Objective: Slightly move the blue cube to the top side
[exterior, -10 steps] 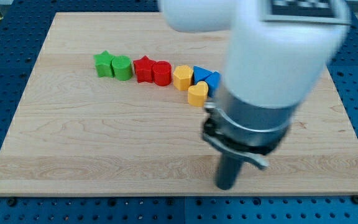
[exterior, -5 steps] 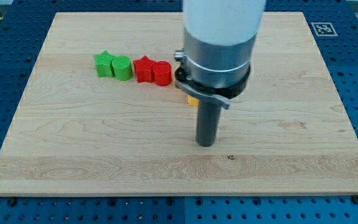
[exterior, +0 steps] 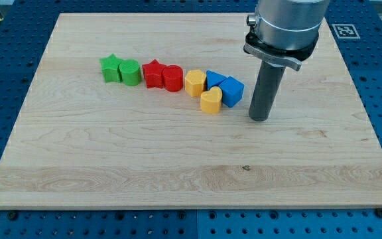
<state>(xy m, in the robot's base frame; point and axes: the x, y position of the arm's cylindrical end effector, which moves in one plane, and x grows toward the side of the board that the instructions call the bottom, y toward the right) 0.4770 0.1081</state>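
On the wooden table, my tip has swung from below the blocks to just right of the blue cube, not touching; this gripperless end effector holds nothing and still needs to get beneath the cube.

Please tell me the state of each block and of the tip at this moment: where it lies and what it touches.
my tip: on the board, right of the blue cube, apart from it.
blue cube: touching the yellow heart.
other blue block: behind the cube, shape unclear.
yellow heart: below the row.
yellow block: beside the heart.
red pair: side by side.
green pair: side by side.
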